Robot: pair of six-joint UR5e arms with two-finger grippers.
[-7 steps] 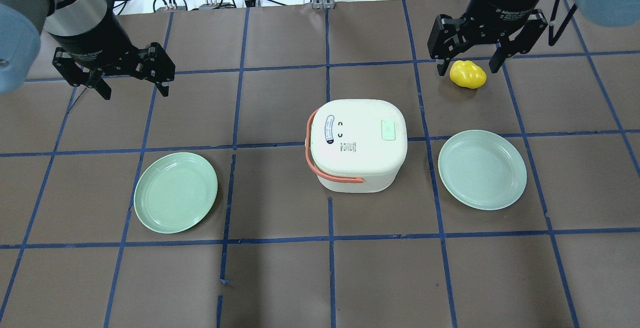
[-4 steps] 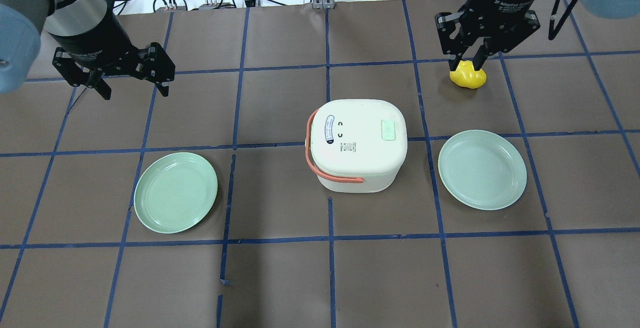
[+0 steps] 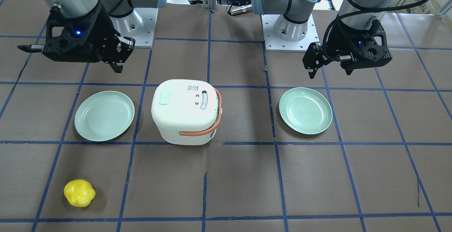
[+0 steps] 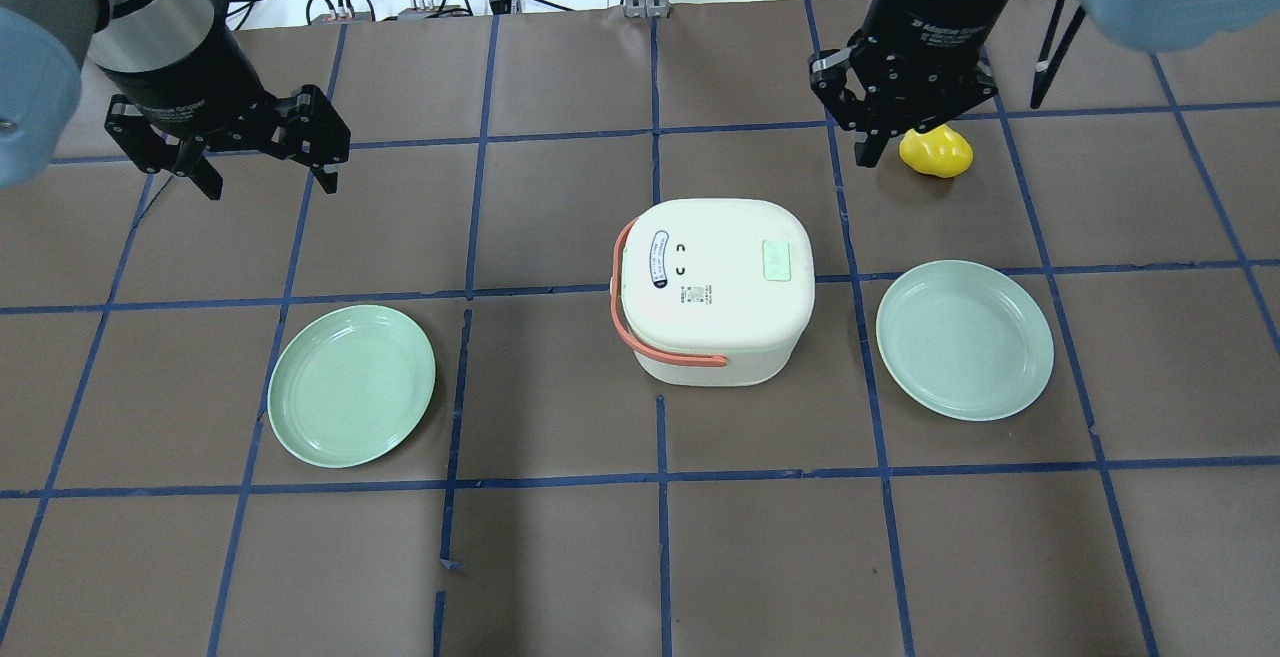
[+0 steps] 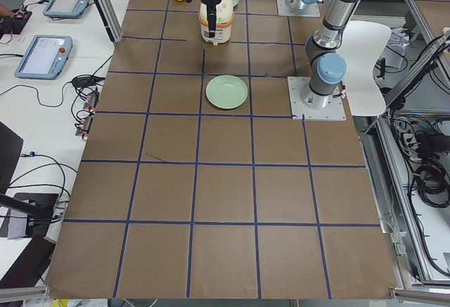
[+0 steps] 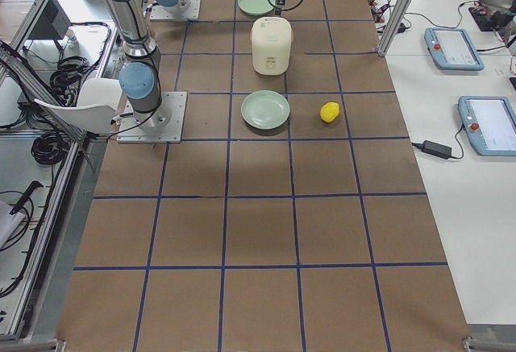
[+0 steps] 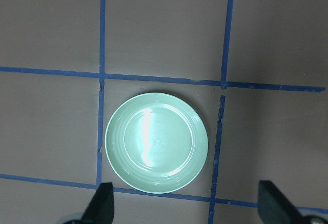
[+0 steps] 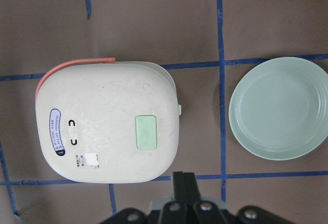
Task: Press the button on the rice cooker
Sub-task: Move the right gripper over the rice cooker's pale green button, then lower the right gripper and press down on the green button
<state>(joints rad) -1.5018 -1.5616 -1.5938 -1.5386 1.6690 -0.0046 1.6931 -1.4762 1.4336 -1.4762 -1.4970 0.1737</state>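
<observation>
Just short of the mid-table cooker [image 4: 715,287], the right claw [image 8: 184,179] hung clenched on nothing, seemingly on approach; next it would likely need to come over its green button [image 4: 777,260] and push down. Farther off, the left claw [image 4: 268,182] hung released; on the table [image 4: 560,557] sat one cooker, two plates [image 4: 352,385] and one yellow fruit [image 4: 940,152].

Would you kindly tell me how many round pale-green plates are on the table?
2. One round pale-green plate lies to the robot's left of the white rice cooker, the other to its right.
</observation>
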